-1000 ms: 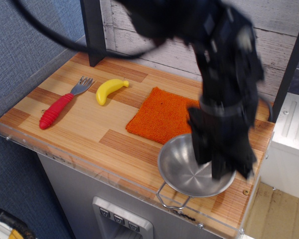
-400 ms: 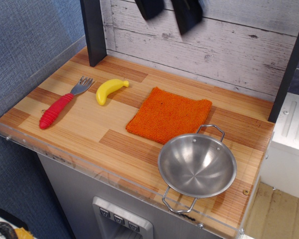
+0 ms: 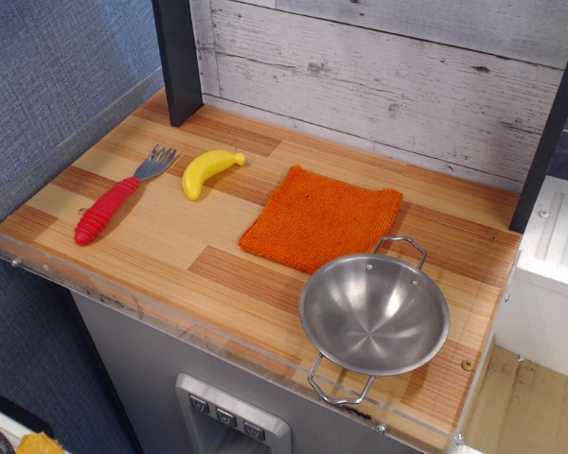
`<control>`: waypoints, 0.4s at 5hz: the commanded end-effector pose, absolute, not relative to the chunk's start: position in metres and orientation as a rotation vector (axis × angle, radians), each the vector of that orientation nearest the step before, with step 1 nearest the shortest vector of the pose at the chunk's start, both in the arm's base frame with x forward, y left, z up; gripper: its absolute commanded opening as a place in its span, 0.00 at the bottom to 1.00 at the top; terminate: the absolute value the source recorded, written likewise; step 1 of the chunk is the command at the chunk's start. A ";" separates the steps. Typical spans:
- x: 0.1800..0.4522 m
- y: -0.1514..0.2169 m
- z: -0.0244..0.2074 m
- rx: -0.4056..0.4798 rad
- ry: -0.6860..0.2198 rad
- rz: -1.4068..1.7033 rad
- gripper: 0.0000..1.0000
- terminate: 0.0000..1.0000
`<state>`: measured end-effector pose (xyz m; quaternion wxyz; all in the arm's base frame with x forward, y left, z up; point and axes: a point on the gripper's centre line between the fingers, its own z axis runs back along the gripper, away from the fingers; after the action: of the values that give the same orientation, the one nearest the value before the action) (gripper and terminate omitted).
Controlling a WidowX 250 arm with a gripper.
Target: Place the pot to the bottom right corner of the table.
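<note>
The shiny steel pot (image 3: 375,313) with two wire loop handles sits upright on the striped wooden table (image 3: 161,236), at its near right corner, just inside the clear acrylic rim. One handle points to the front edge, the other to the back. The pot touches the near corner of the orange cloth (image 3: 320,218). The gripper and arm are out of view.
A yellow toy banana (image 3: 208,171) and a fork with a red handle (image 3: 121,196) lie on the left half of the table. A black post (image 3: 178,59) stands at the back left, a weathered plank wall behind. A white unit (image 3: 554,274) stands to the right.
The arm stood over the pot a second ago, then rose out of the top of the frame. The pot stays at the near right corner, now fully visible.
</note>
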<state>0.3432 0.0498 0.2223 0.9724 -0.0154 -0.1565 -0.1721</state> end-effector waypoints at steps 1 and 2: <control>0.339 0.037 0.185 -0.091 -0.189 -0.410 1.00 0.00; 0.335 0.021 0.171 -0.097 -0.157 -0.440 1.00 0.00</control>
<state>0.3474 0.0201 0.1587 0.9737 -0.0542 -0.0564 -0.2139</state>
